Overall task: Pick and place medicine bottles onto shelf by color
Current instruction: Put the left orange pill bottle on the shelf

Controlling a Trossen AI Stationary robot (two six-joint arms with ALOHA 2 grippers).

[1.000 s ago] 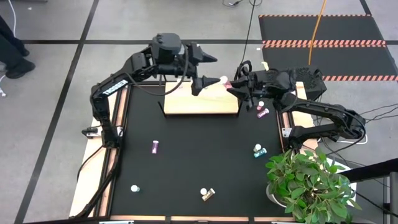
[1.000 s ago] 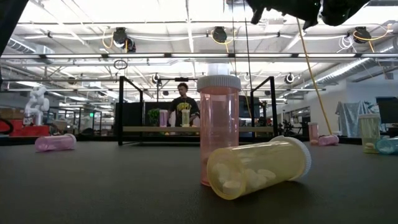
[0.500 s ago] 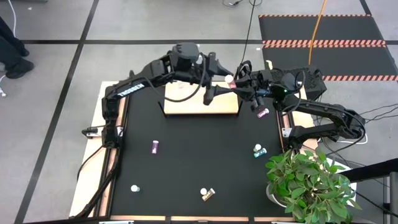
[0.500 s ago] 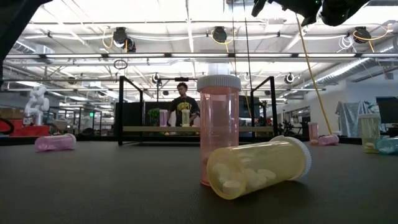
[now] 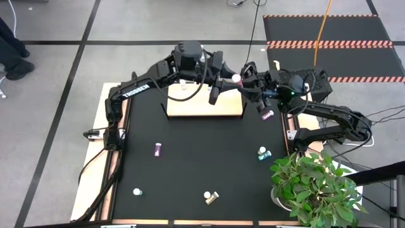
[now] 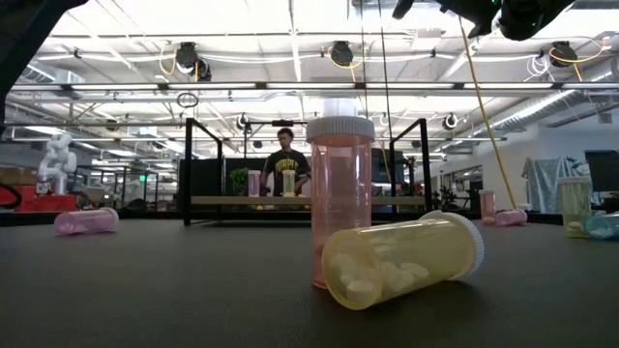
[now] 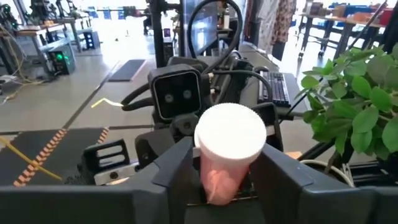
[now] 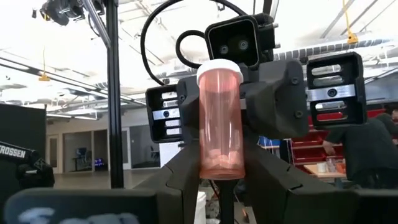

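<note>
A pink medicine bottle point(image 5: 236, 79) with a white cap hangs in the air over the right far corner of the light-wood shelf point(image 5: 202, 105). My left gripper point(image 5: 226, 78) comes at it from the table's left and my right gripper point(image 5: 248, 83) from the right. The right one is shut on it, and the left one is still closing. In the left wrist view the cap point(image 7: 229, 136) faces the camera. In the right wrist view the bottle point(image 8: 221, 118) stands between the dark fingers. On the shelf point(image 6: 309, 201) stand a pink bottle point(image 6: 254, 184) and a pale bottle point(image 6: 288, 183). My left gripper is closing its two fingers on the bottle's pink body just under the cap point(image 7: 214, 179). It comes about level from the table's left, and the cap is turned toward its wrist. My right gripper pinches the bottle's bottom end point(image 8: 221, 169) between its two fingers point(image 8: 181, 180). It comes from the table's right, slanting upward. The bottle is lifted clear of shelf and table.
Loose bottles on the black tabletop: a pink one point(image 5: 157, 149) lying left of centre, a teal one point(image 5: 262, 153) at the right, a pink one point(image 5: 267, 114) by the right edge, one point(image 5: 136, 191) near left, a pink and yellow pair point(image 5: 211, 197) near centre. A potted plant point(image 5: 313, 187) stands near right.
My left gripper has moved toward the table's right, to the pink bottle that my right gripper holds up, and its wide-open fingers are closing round the bottle. My right gripper has stayed in place with the bottle.
</note>
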